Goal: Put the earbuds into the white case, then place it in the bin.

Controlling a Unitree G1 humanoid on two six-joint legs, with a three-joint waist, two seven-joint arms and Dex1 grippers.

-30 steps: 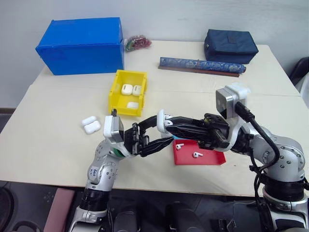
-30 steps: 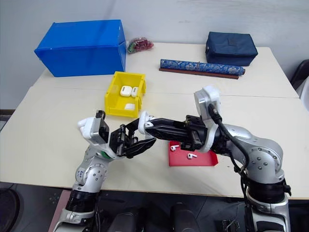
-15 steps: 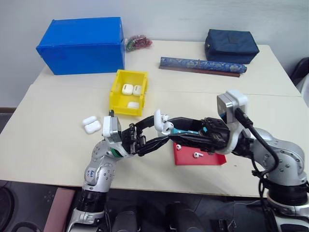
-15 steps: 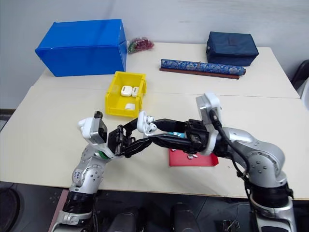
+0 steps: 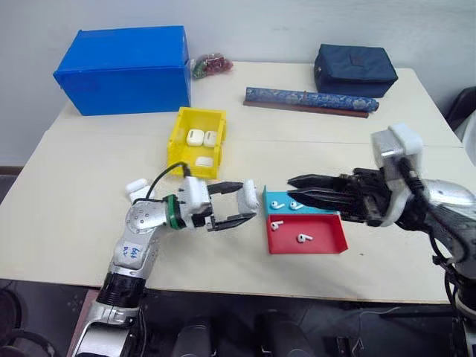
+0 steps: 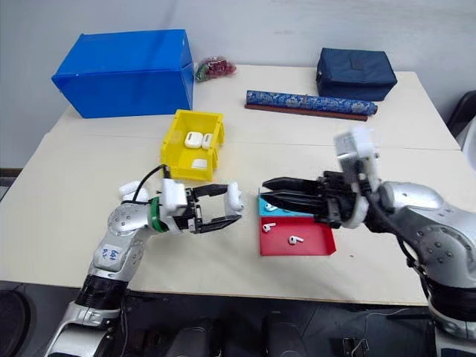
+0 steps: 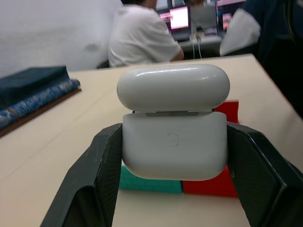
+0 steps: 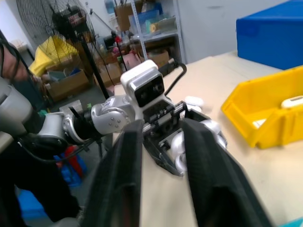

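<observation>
White case (image 7: 173,142), lid ajar, sits clamped in the left gripper (image 5: 236,210) above the table (image 5: 74,223). Right gripper (image 5: 297,191) looks nearly closed, holding nothing. 2 earbuds (image 5: 277,224) lie in the red tray (image 5: 327,244).

White case (image 7: 173,139) lid ajar; earbuds (image 5: 277,224) in trays; yellow bin (image 5: 178,145).
</observation>
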